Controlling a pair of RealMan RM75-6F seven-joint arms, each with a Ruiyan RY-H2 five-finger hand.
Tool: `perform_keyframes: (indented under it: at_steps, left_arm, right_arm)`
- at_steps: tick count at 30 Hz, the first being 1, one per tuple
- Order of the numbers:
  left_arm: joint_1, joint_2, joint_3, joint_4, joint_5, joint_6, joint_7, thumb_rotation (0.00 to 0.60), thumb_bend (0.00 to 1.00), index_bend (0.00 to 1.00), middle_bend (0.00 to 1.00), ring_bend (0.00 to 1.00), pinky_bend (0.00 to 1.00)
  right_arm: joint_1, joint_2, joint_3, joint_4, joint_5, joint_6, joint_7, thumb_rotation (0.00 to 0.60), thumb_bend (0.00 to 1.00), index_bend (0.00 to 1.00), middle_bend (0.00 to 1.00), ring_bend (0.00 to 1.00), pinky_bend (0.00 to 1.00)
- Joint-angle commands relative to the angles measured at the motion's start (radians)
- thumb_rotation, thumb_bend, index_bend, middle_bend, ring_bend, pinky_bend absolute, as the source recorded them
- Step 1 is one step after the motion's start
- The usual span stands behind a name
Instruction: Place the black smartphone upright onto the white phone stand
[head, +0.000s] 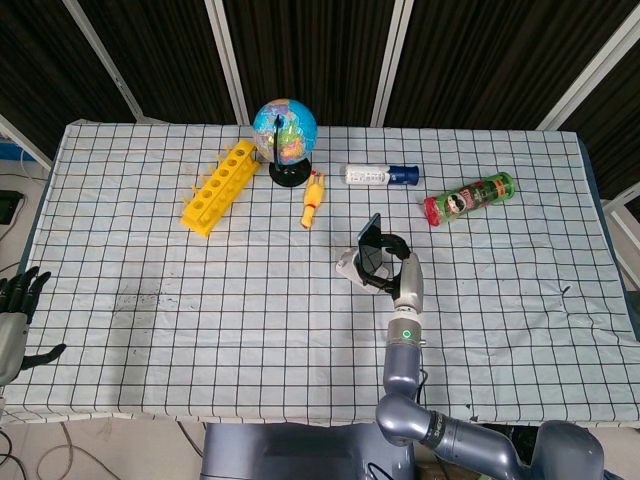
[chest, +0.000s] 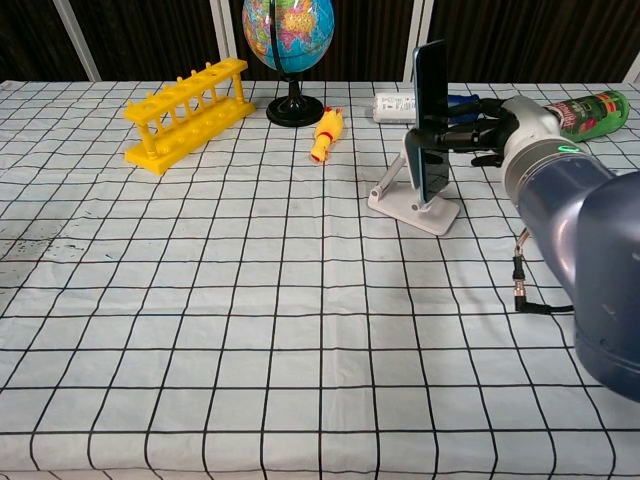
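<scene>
The right robot hand (chest: 470, 125) grips the black smartphone (chest: 431, 118), its fingers wrapped around the phone's edges, and holds it upright on edge right at the white phone stand (chest: 412, 196). In the chest view the phone's lower end sits against the stand's tilted back plate, above its flat base; whether it rests in the lip or hangs just over it cannot be told. The head view shows the same grip from above: the phone (head: 369, 243) appears as a dark slab leaning over the stand (head: 349, 267), with the right robot hand (head: 392, 255) closed on it from the near side and the grey forearm running down to the desk's (head: 150, 300) front edge.

Only the head view shows the left robot hand (head: 18, 300), over the desk's left edge, fingers spread and holding nothing.

On the checked cloth behind the stand lie a yellow test-tube rack (head: 220, 187), a globe (head: 285, 130), a small yellow rubber chicken (head: 314, 198), a white bottle with a blue cap (head: 380, 175) and a green snack can (head: 468, 197). The chest view cuts off the globe's top and shows the can only partly at the right edge.
</scene>
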Motion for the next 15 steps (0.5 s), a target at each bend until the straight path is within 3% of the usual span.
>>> perform_keyframes:
  at_steps: [1,15]
  left_arm:
    - [0.000,0.001,0.000,-0.001,-0.001,-0.001,-0.003,0.600,0.01,0.00,0.00,0.00,0.00]
    - [-0.001,0.005,0.001,-0.005,-0.003,-0.006,-0.009,0.600,0.01,0.00,0.00,0.00,0.00]
  right_arm:
    - [0.001,-0.004,0.000,0.007,-0.005,-0.001,0.002,0.600,0.47,0.75,0.68,0.26,0.18]
    - [-0.005,-0.013,0.007,0.018,-0.024,-0.007,0.014,0.600,0.47,0.75,0.68,0.26,0.18]
